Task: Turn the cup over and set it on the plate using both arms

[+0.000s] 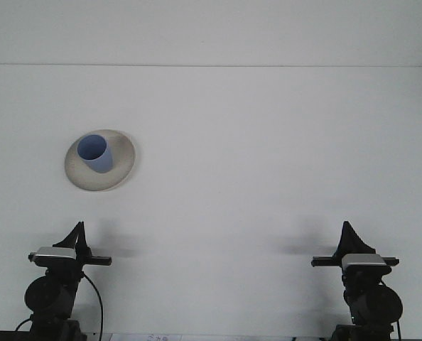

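The white bench [268,163] fills nearly the whole view, bare across its centre and right. On its left side, about midway between near and far, lies a pale round plate [117,174]. A blue cup [95,153] stands upright on the plate, mouth up, toward the plate's left part. At the near edge, the left hand [77,233] sits at the left and the right hand [349,234] at the right, both well apart from the plate, grasping nothing; their fingers are closed.
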